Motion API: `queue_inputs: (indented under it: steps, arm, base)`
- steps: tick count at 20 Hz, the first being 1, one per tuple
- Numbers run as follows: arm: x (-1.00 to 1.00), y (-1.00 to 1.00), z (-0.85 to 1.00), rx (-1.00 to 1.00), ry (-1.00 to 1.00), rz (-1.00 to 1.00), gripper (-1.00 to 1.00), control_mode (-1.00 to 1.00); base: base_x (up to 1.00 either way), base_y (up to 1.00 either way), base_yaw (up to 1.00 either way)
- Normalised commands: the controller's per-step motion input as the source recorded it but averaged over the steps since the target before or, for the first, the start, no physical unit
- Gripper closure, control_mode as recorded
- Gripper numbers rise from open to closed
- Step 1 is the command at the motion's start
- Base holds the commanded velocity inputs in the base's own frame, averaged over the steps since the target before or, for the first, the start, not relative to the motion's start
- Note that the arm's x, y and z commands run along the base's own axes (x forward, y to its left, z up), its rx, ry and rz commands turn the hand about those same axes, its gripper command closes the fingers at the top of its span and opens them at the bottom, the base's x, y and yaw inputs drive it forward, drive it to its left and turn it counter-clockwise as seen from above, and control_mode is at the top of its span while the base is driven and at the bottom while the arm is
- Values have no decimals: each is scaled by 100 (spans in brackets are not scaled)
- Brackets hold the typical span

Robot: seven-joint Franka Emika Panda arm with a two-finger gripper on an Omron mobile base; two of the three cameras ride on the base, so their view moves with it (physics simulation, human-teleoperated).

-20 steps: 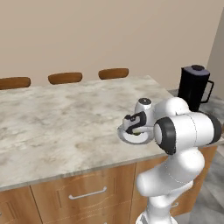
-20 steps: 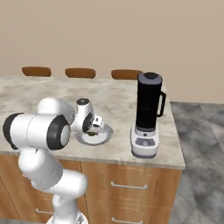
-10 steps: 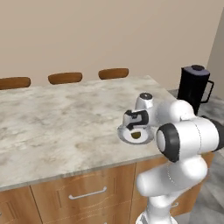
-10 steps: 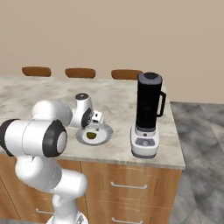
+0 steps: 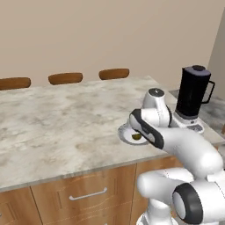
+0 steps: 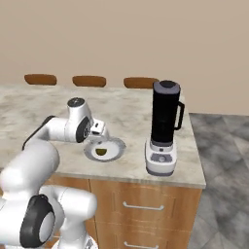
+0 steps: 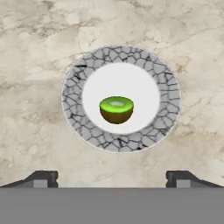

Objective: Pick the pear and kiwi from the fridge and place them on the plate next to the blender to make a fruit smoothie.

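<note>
- Now the kiwi (image 7: 116, 110), a halved brown fruit with a bright green cut face up, lies in the white middle of the plate (image 7: 74, 114), clear of the cracked grey rim all round.
- The plate (image 6: 115, 146) sits on the marble counter (image 5: 52, 123) near its front edge, towards the right-hand end, just beside the blender (image 6: 164, 127) and apart from it.
- The blender (image 5: 192, 97) stands upright by the counter's right-hand end, black jar on its silver-grey base.
- The gripper (image 7: 112, 179) hangs above the plate with its jaws spread wide; both fingertips (image 7: 43, 178) sit far apart in the hand view, with nothing between them and no contact with the kiwi.
- In the right base view the hand (image 6: 95, 130) is over the plate's left edge.
- Three brown chair backs (image 5: 66, 78) line the counter's far edge.
</note>
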Motion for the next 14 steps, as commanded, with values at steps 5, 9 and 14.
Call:
queue_inputs:
  steps: [5, 9, 14]
  arm:
    - [-89, 4, 56, 0, -6, 0, -100, -100]
    - [-26, 5, 29, 0, -2, 1, -100, -100]
    - [0, 0, 0, 0, 0, 0, -100, 100]
  base:
    - [0, 0, 0]
    - [0, 0, 0]
    - [-76, 0, 50]
